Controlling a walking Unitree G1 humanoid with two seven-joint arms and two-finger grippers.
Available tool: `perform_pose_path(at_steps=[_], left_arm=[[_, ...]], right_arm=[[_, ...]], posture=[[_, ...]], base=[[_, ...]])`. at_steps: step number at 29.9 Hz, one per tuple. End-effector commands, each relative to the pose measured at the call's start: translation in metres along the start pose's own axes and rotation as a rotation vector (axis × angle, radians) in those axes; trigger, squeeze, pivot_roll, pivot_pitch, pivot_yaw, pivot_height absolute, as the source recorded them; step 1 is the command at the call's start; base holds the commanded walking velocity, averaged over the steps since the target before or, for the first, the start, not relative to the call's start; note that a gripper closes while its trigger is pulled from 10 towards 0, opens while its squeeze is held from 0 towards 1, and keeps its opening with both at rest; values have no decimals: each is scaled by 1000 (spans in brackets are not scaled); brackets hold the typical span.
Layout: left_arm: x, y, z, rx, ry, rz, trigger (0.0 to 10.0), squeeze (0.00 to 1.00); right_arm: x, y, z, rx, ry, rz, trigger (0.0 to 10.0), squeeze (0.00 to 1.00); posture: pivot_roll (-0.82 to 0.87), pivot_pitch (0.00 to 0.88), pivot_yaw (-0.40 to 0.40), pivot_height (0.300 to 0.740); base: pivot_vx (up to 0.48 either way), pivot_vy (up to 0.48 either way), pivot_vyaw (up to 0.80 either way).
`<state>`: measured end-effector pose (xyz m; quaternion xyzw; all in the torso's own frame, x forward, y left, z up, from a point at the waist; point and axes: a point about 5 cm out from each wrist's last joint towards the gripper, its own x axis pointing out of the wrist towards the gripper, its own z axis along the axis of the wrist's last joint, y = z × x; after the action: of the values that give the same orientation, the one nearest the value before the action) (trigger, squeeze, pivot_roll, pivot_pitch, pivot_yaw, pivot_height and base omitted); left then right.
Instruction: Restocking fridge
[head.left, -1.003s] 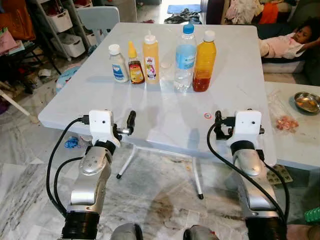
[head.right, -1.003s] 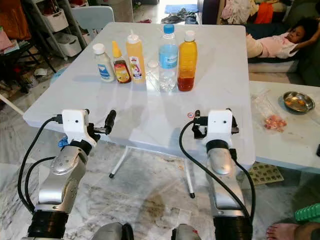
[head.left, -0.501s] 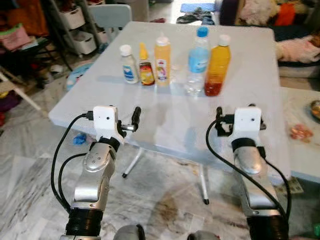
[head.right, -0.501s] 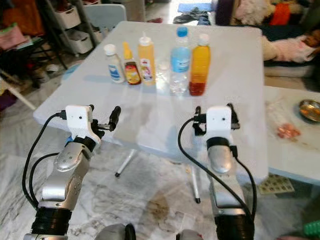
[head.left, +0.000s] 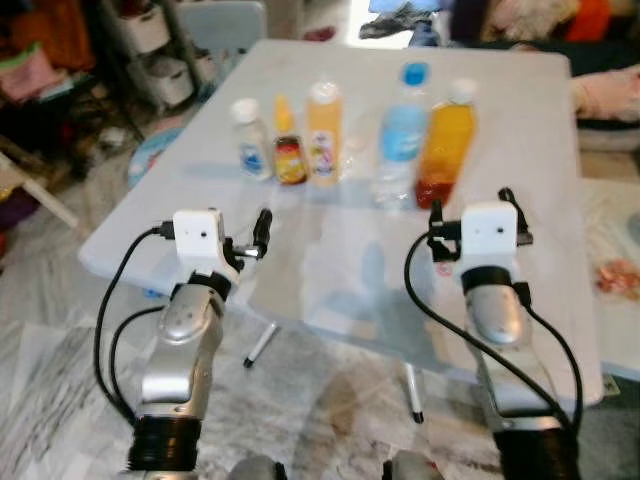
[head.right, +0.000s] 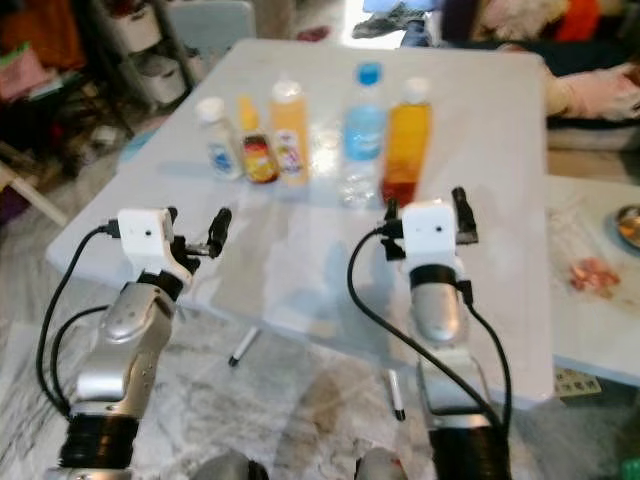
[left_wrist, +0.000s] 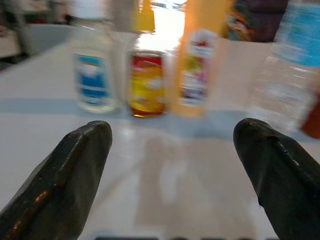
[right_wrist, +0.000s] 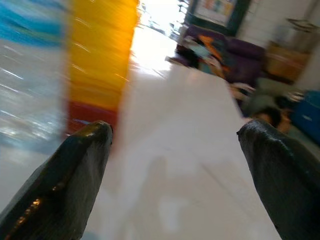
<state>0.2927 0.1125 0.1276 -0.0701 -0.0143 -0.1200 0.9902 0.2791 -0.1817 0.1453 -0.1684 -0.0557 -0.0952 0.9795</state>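
A: Floor?
B: Grey-white marble-pattern tile floor (head.left: 60, 380), close under both silver arms.

A: Hands?
B: Left hand (left_wrist: 170, 165) spread wide, nothing between its fingers, held over the near left edge of the pale blue-grey square worktop (head.left: 340, 270). Right hand (right_wrist: 175, 170) also released and empty, over the near right part, just short of the tall bottle of orange liquid with a white cap (head.left: 444, 140).

A: Task items?
B: One row mid-worktop, upright, left to right: small clear bottle with white cap and blue label (head.left: 247, 140), small dark sauce bottle with yellow nozzle (head.left: 288, 152), orange squeeze bottle with white top (head.left: 322, 134), clear water bottle with blue cap (head.left: 401, 130), then the orange-liquid bottle. Blurry.

A: Room?
B: White plastic drawer shelves (head.left: 165, 50) far left, pale blue chair (head.left: 222, 22) behind the worktop, second white table (head.right: 600, 290) to the right, cluttered sofa (head.right: 560, 25) at the back.
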Motion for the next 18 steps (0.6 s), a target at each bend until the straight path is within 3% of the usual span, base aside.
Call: perform_pose_path(at_steps=[1, 5, 8, 14, 18], left_arm=[[-5, 14, -1, 20, 7, 35, 10000, 0], [-5, 14, -2, 18, 12, 30, 10000, 0], [-5, 13, -2, 21, 13, 21, 10000, 0], [-2, 12, 2, 36, 6, 3, 10000, 0], [-2, 21, 3, 61, 25, -16, 10000, 0]], right_arm=[[-1, 8, 8, 25, -27, 14, 10000, 0], [-3, 8, 7, 38, -15, 3, 10000, 0], [-3, 7, 6, 37, -10, -1, 10000, 0], [5, 9, 12, 16, -38, -13, 10000, 0], [6, 18, 17, 34, -53, -23, 10000, 0]], posture=[[-75, 40, 82, 740], [-74, 38, 82, 740], [-76, 36, 86, 740], [-68, 50, 112, 740], [-67, 67, 143, 740]], base=[[0, 0, 0], [0, 0, 0], [0, 0, -556], [0, 0, -99], [0, 0, 0]])
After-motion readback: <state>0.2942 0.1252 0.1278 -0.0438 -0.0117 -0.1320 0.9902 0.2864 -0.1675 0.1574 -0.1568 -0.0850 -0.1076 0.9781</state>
